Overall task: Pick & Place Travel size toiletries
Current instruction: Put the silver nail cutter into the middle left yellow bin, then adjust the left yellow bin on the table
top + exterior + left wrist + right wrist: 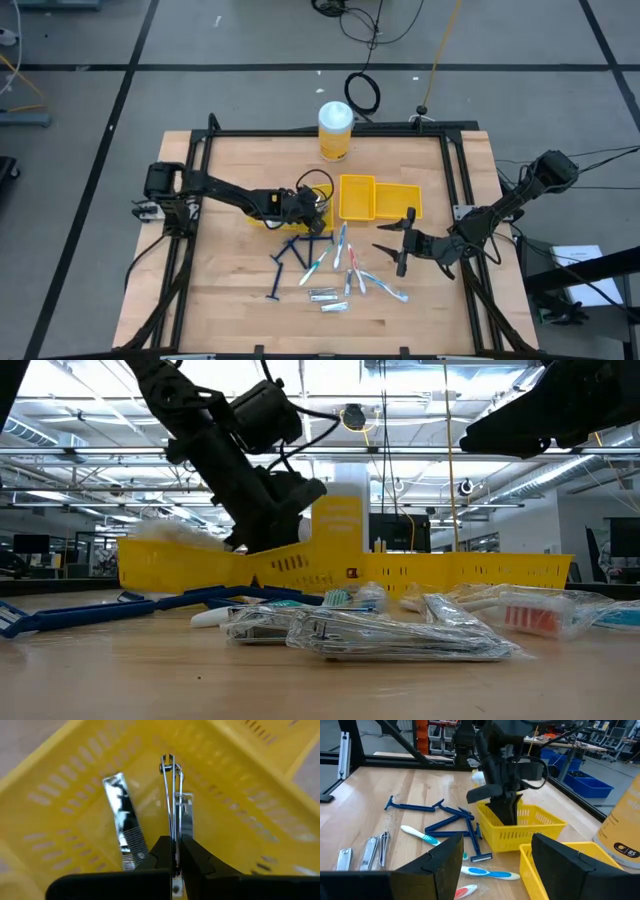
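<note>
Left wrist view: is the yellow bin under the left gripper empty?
No. A silvery nail clipper already lies in the yellow bin, beside the one the left gripper holds.

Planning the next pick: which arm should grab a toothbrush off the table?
Right. Its hand hovers open beside the toothbrushes; the left hand is in a yellow bin, shut on a nail clipper.

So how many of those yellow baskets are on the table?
4 yellow baskets: two side by side near the middle of the table; the other two to their left, partly hidden under the left gripper, which holds a nail clipper inside one of them.
</note>
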Robot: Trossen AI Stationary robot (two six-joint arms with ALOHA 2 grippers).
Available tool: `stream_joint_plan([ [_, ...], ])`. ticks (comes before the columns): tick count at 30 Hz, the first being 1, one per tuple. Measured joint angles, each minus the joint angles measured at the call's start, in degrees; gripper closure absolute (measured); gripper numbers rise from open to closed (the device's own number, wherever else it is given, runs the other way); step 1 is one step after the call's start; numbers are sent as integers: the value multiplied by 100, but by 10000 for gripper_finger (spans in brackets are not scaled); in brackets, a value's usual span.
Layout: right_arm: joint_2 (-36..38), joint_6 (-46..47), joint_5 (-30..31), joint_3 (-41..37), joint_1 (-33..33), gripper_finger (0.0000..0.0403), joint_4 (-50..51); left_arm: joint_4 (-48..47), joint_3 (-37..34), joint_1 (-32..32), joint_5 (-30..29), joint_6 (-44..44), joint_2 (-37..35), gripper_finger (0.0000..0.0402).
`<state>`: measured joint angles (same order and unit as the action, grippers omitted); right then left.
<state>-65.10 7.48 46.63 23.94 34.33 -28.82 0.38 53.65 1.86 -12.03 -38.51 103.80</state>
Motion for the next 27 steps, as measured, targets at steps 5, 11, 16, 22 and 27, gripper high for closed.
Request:
stream_joint_plan([
  [5, 0, 15, -18, 0, -7, 181, 3, -57, 0, -1, 4, -66, 18, 393],
  [11, 0, -8, -18, 0, -13, 181, 2, -27, 0, -1, 20, 104, -17, 380],
  [16, 0, -19, -18, 0, -13, 181, 9, -11, 0, -26, 17, 210, -17, 361],
  [22, 0, -19, -20, 0, -13, 181, 53, 41, -2, -91, -51, 552, -101, 303],
  [27, 0, -4, -21, 0, -13, 181, 57, 99, -2, -16, -106, 919, -281, 254],
])
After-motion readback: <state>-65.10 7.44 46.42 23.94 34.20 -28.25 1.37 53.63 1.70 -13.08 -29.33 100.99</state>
